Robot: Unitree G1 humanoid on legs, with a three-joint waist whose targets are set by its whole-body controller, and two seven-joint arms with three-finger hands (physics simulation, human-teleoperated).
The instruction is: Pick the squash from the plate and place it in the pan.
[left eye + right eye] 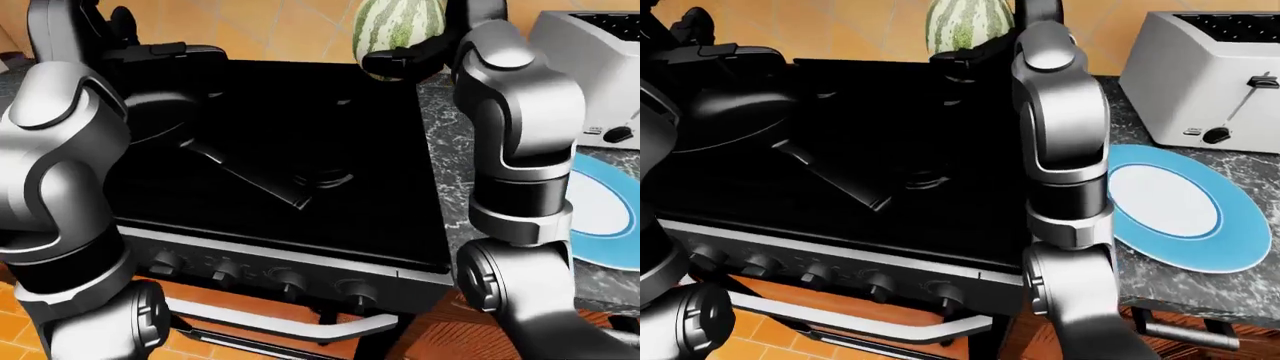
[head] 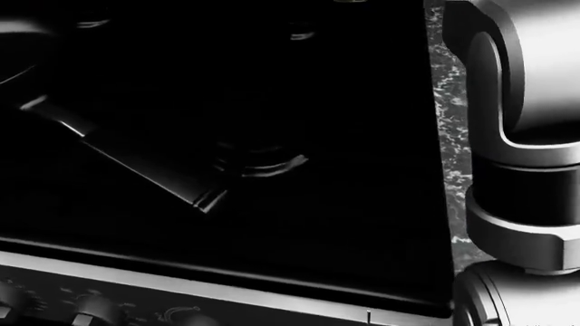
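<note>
Head view: black stove point(image 2: 253, 136), pan handle point(image 2: 136, 159) and a strip of marbled surface point(image 2: 451, 102). Eye views add the squash point(image 1: 968, 24), oval, striped pale and dark green, held above the stove's upper edge, clear of the blue-rimmed plate point(image 1: 1180, 206), which lies beside a toaster point(image 1: 1210, 75). Right robot hand point(image 1: 400, 64) grips the squash from the side. Pan point(image 1: 725, 112) on stove, left. Left robot hand point(image 1: 150, 52): closure cannot be determined.

My squash point(image 1: 398, 25) is green with pale stripes; plate point(image 1: 1230, 247) blue-rimmed white; pan point(image 1: 735, 112) black; tabletop point(image 1: 1240, 296) dark marbled.
</note>
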